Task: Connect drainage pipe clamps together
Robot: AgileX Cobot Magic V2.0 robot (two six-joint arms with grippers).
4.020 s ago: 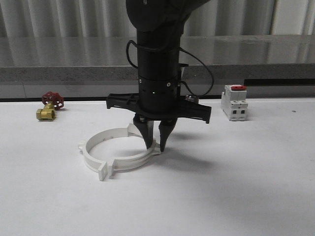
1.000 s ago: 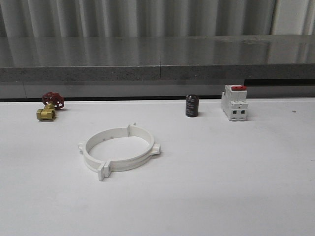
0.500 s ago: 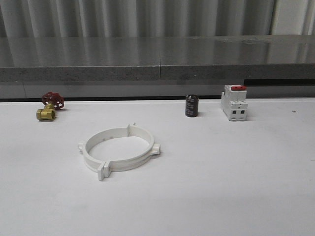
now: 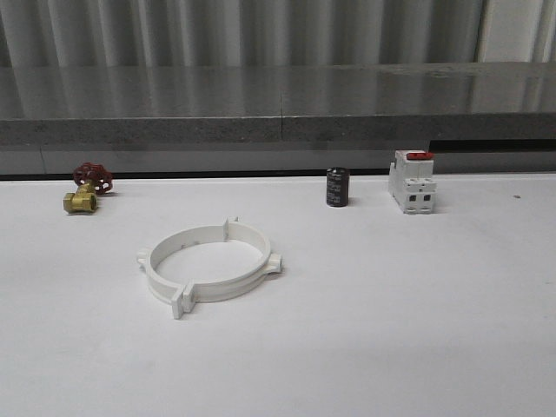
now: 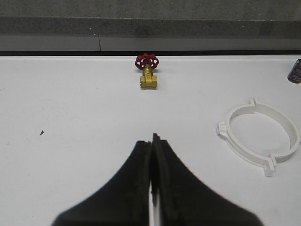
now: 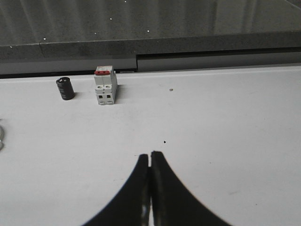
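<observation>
The two white drainage pipe clamps point(image 4: 208, 268) lie joined as one flat ring on the white table, left of centre in the front view, square tabs sticking out at the seams. The same drainage pipe clamps point(image 5: 261, 134) appear in the left wrist view, well apart from my left gripper point(image 5: 151, 140), which is shut with nothing between its black fingers. My right gripper point(image 6: 150, 155) is shut too and holds nothing, over bare table.
A brass valve with a red handwheel point(image 4: 87, 186) sits at the back left. A small black cylinder point(image 4: 338, 187) and a white breaker with a red top point(image 4: 413, 182) stand at the back right. A grey ledge point(image 4: 278, 130) bounds the table's far edge.
Earlier a black arm stood over the ring with its fingers at the ring's right side; it has withdrawn from the front view. Over the last second nothing on the table moved.
</observation>
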